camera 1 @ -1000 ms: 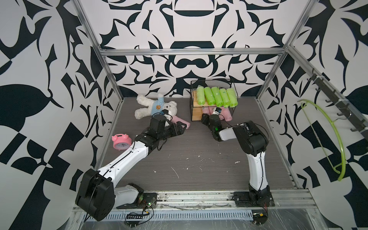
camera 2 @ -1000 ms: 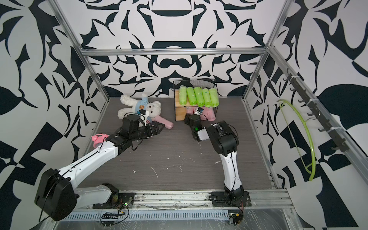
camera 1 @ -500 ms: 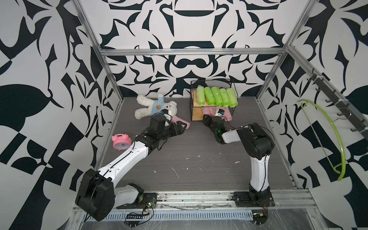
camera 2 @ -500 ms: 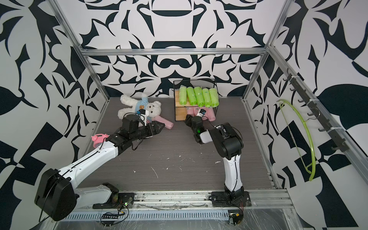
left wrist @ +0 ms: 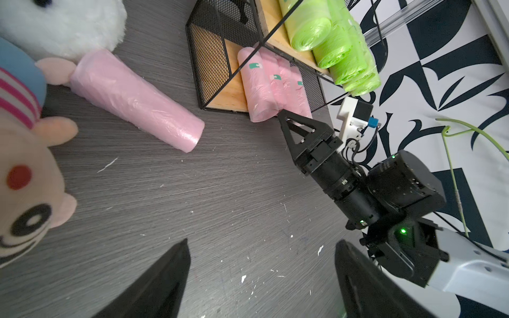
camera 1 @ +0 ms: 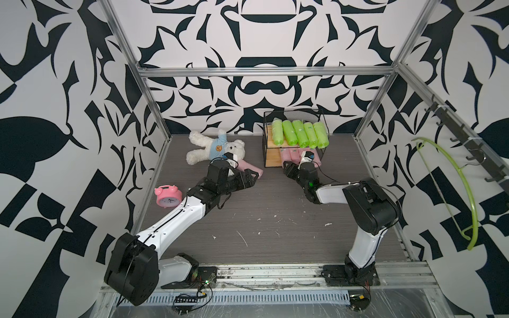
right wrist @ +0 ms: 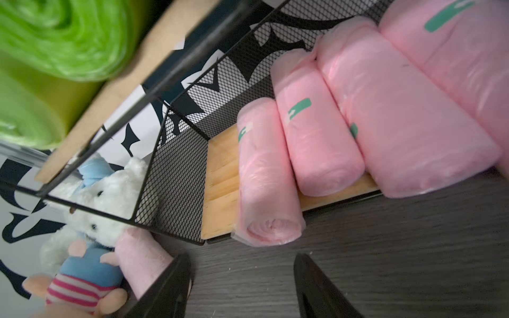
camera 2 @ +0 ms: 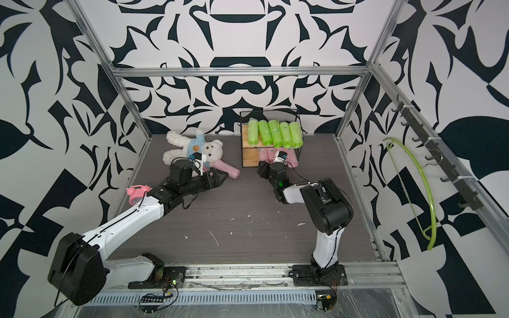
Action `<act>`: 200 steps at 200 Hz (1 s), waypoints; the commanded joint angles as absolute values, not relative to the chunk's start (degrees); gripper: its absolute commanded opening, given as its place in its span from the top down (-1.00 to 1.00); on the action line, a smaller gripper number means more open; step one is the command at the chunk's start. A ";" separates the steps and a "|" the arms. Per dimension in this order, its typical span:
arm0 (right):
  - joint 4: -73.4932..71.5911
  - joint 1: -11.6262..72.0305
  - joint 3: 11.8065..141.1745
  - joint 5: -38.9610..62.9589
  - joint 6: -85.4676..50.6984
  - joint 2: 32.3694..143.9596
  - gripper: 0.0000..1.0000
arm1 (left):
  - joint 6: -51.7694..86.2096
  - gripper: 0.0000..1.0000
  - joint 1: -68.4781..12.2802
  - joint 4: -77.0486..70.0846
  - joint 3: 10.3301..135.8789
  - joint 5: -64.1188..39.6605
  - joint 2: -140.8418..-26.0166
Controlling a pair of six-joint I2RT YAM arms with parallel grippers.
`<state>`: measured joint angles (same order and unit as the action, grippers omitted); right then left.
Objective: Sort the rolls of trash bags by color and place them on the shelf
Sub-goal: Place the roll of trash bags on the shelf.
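In both top views I get bright, even, diffuse light, with only faint soft shadows under the left arm on the tabletop. There is some sheen on the clear film along the bottom edge of the frame, and wide-angle bending of the metal frame bars toward the corners. In the left wrist view the loose pink roll is crisp with mild highlights and the plush toy close to the lens goes soft, while the right wrist view is softer overall, its green rolls nearest the lens heavily out of focus.
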<state>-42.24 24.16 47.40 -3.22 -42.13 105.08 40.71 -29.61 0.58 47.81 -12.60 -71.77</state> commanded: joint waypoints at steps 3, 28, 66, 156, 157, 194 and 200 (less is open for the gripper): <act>-39.73 24.35 48.18 0.89 -42.71 104.07 -0.17 | 40.69 -0.80 -29.36 -0.88 47.18 -13.42 -72.16; -40.51 24.30 49.93 1.76 -43.85 106.35 -0.06 | 40.61 -0.80 -29.31 -0.71 47.37 -13.62 -72.08; -40.13 24.35 53.87 0.97 -43.10 109.25 0.03 | 40.43 -0.80 -29.19 -0.26 47.32 -13.10 -71.54; -38.63 23.64 60.51 -1.48 -41.92 113.80 0.08 | 40.21 -0.80 -28.56 0.00 46.94 -12.67 -71.98; -38.65 23.60 60.44 -1.49 -41.92 113.77 0.08 | 40.23 -0.80 -28.56 0.00 46.94 -12.62 -71.98; -40.00 23.63 56.36 -1.34 -41.51 109.76 0.05 | 39.99 -0.80 -28.09 -0.25 46.01 -11.10 -72.59; -40.10 23.71 55.65 -1.11 -41.40 108.97 0.04 | 40.08 -0.80 -28.12 -0.35 46.02 -11.00 -72.60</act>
<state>-37.58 23.97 57.89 -0.45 -42.87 114.08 40.62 -28.67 0.25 47.11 -12.19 -71.88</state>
